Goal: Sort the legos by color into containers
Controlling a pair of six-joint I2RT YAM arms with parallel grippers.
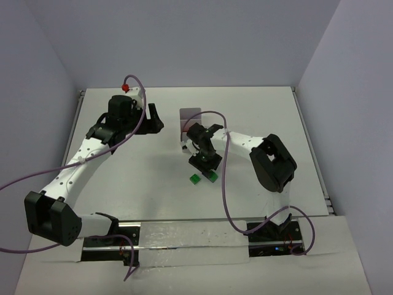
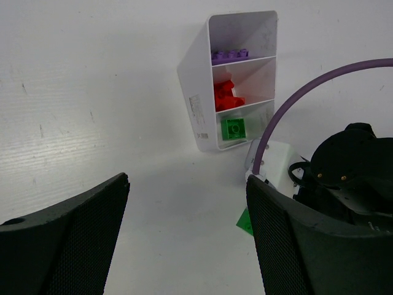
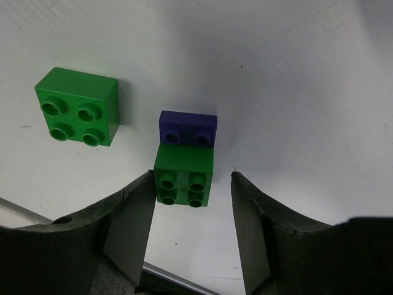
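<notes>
The white three-compartment tray (image 2: 196, 92) holds purple bricks (image 2: 229, 55), red bricks (image 2: 226, 96) and one green brick (image 2: 233, 129), one colour per compartment. In the top view the tray (image 1: 190, 114) is partly hidden behind my right arm. My right gripper (image 3: 191, 184) is open and low over the table, its jaws on either side of a small green brick (image 3: 184, 174) that touches a dark blue brick (image 3: 188, 128). A bigger green brick (image 3: 78, 106) lies to their left. My left gripper (image 2: 187, 184) is open and empty, left of the tray (image 1: 156, 120).
The right arm's purple cable (image 2: 307, 92) arcs across the left wrist view beside the tray. The two loose green bricks (image 1: 194, 179) lie just in front of the right gripper (image 1: 206, 165) in the top view. Grey walls enclose the table on three sides.
</notes>
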